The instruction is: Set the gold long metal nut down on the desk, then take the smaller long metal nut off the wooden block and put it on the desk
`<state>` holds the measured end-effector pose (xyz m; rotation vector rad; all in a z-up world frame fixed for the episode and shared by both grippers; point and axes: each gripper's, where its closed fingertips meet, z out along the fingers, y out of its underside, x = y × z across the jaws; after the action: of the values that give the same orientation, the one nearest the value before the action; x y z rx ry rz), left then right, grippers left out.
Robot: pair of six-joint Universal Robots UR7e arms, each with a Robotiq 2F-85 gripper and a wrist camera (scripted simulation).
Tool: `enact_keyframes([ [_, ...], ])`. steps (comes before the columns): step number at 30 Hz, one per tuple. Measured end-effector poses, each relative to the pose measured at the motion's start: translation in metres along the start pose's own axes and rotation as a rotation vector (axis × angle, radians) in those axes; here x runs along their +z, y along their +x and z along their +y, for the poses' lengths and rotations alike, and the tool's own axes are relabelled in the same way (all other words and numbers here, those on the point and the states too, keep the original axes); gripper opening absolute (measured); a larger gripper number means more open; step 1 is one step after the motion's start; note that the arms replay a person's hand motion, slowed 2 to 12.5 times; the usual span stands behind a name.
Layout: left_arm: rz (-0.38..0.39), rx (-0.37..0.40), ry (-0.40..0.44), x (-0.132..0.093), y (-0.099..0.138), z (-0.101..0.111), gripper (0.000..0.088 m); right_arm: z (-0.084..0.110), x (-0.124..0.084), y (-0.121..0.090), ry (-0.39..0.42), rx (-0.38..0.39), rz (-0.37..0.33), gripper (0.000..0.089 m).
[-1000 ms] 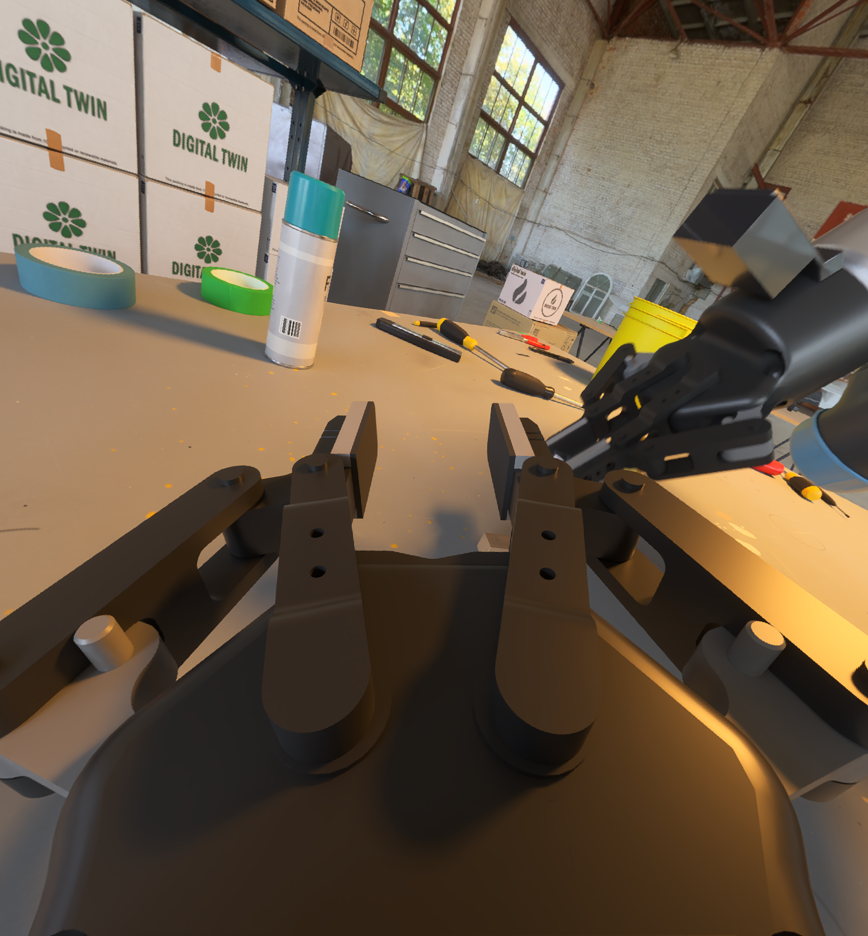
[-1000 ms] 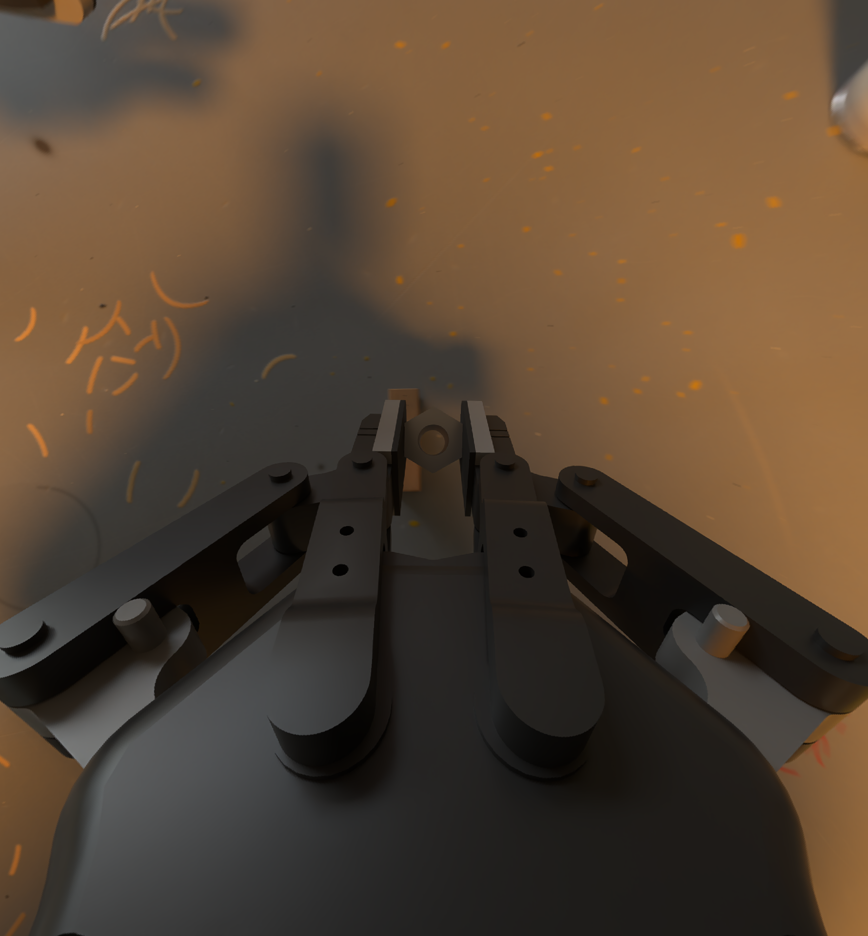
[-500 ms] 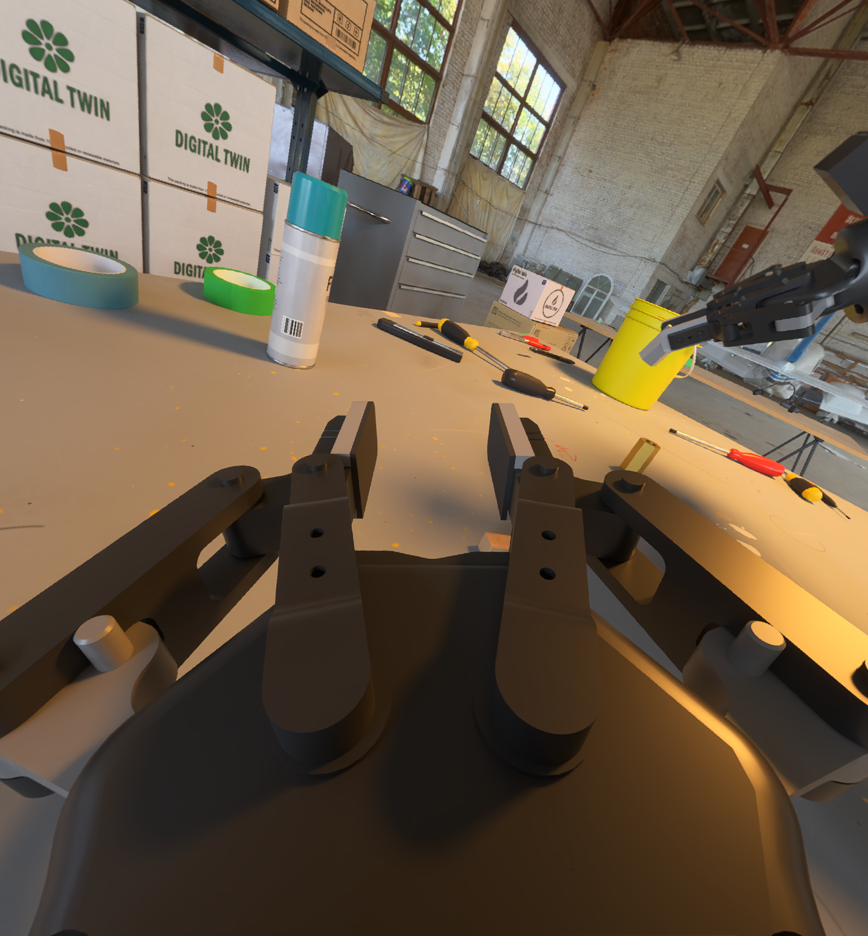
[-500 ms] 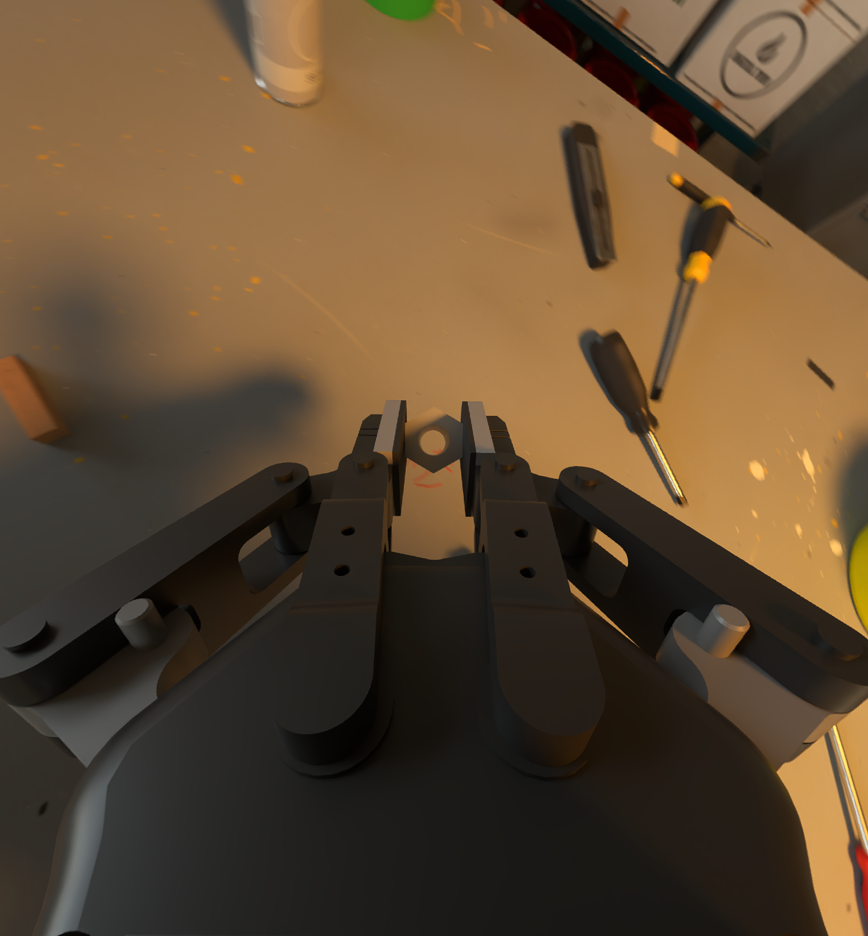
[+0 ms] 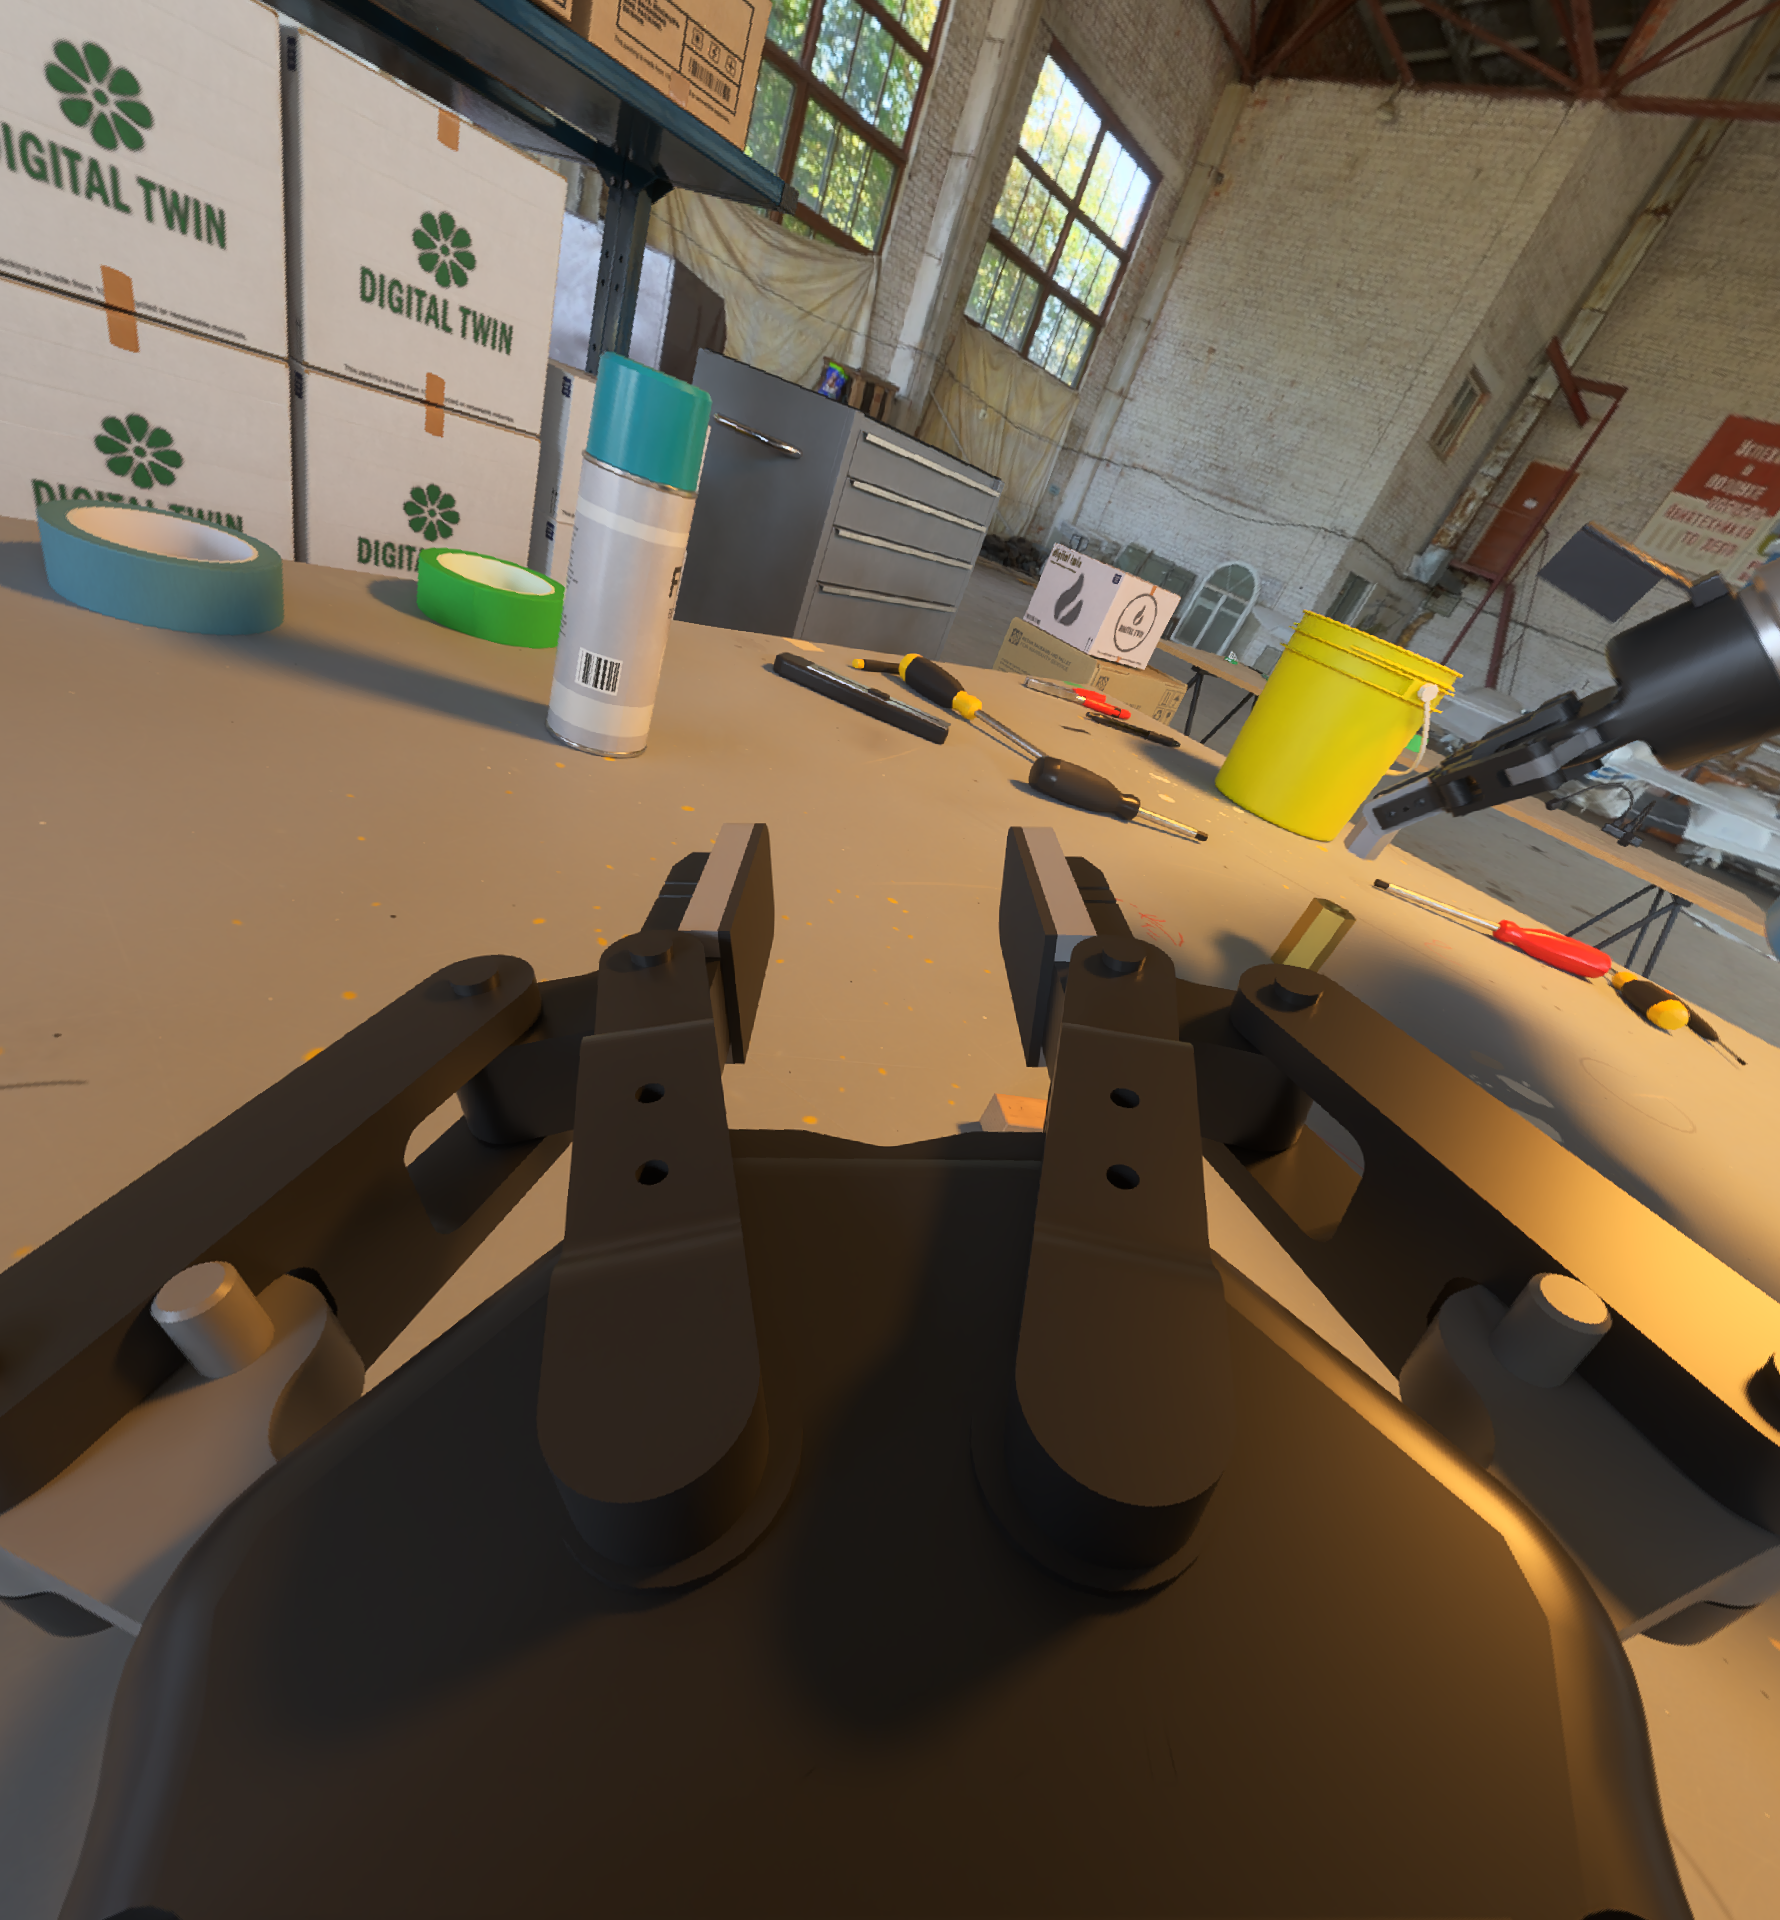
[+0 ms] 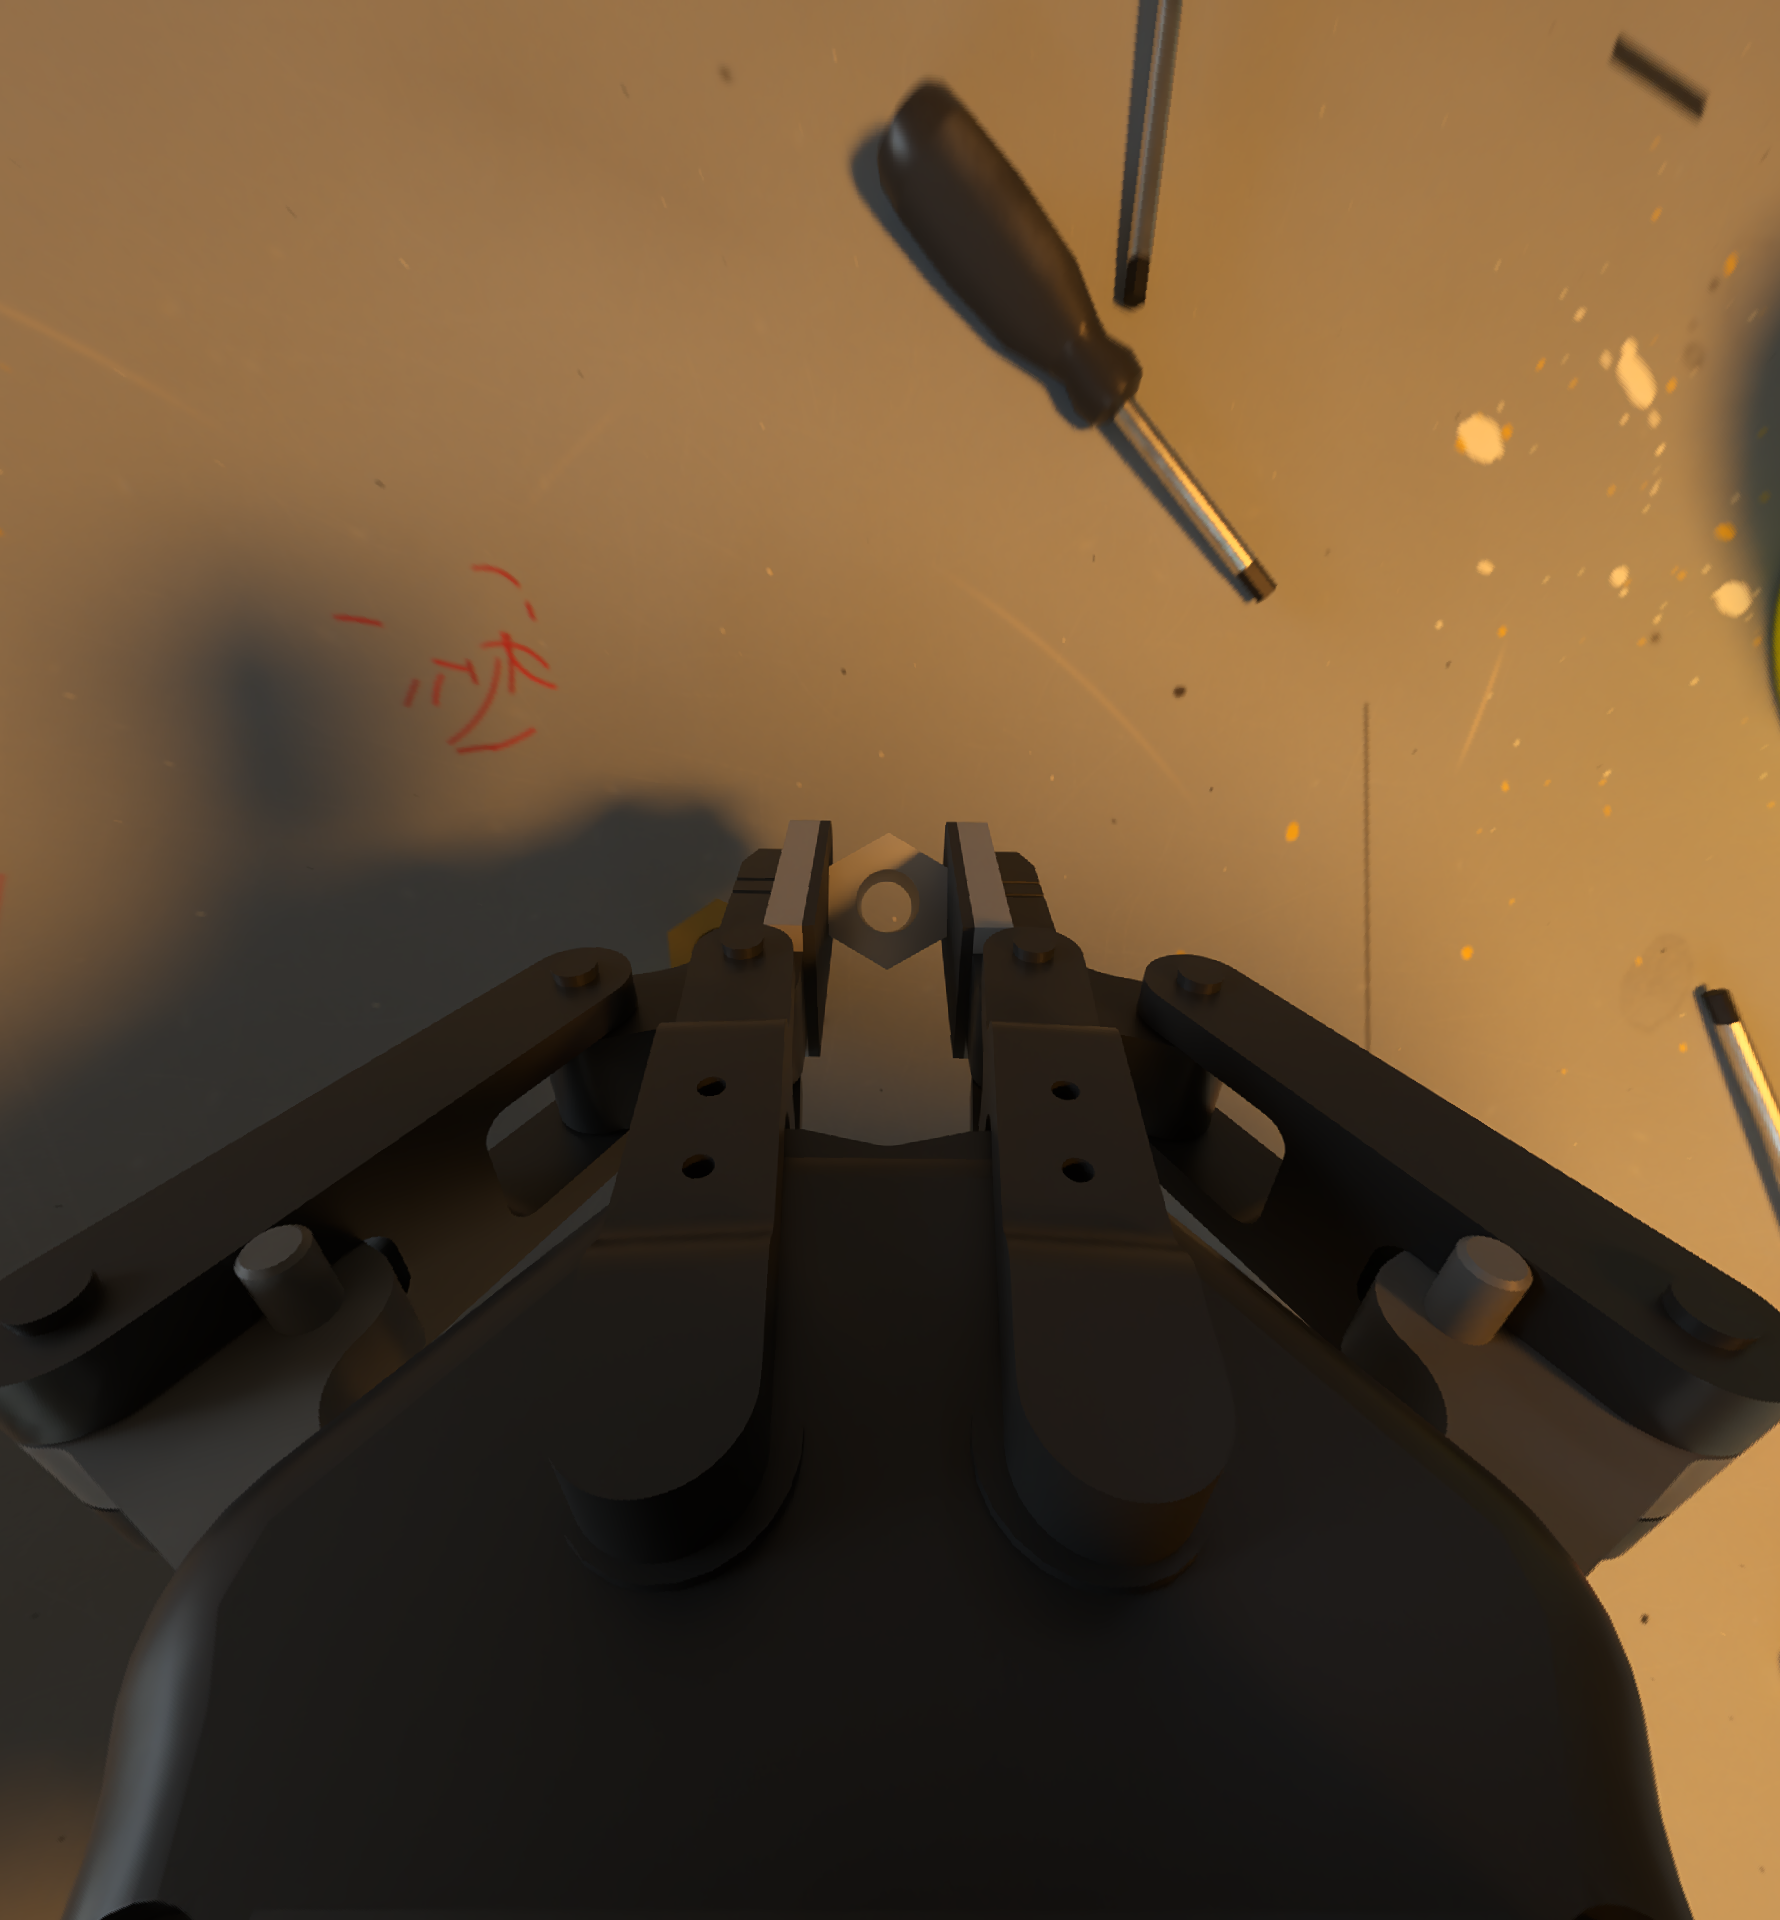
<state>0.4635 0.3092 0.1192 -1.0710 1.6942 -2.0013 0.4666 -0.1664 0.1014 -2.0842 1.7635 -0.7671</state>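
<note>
Right wrist view: right gripper (image 6: 887, 906) clamps the smaller long metal nut (image 6: 887, 902) at frame centre, above the desk (image 6: 553, 364). Left gripper (image 5: 886, 935) is spread, empty; gold long metal nut (image 5: 1312, 933) stands right of centre.

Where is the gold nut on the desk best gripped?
Across two opposite flats of the gold nut, near its upper half, coming down from above: it seems to stand on end on the desk, with nothing beside it.
</note>
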Motion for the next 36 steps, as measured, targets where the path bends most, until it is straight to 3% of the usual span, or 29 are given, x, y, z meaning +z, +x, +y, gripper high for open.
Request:
enact_keyframes([
  [9,0.0,0.012,-0.001,0.001,0.002,0.0,0.0398,0.03,0.043,0.0,-0.121,0.009,-0.04,0.0191],
  [14,-0.001,0.016,-0.003,0.001,0.002,0.001,0.0398,0.043,0.057,0.005,-0.182,-0.015,-0.007,0.0191],
  [19,-0.003,0.023,-0.003,0.001,0.002,0.001,0.0398,0.049,0.062,0.01,-0.212,-0.025,0.014,0.0191],
  [31,-0.002,0.025,-0.005,0.001,0.001,0.001,0.0397,0.049,0.061,-0.002,-0.204,0.004,-0.061,0.0191],
  [36,-0.001,0.022,-0.006,0.001,0.001,0.001,0.0397,0.051,0.058,-0.002,-0.224,-0.005,-0.051,0.0191],
])
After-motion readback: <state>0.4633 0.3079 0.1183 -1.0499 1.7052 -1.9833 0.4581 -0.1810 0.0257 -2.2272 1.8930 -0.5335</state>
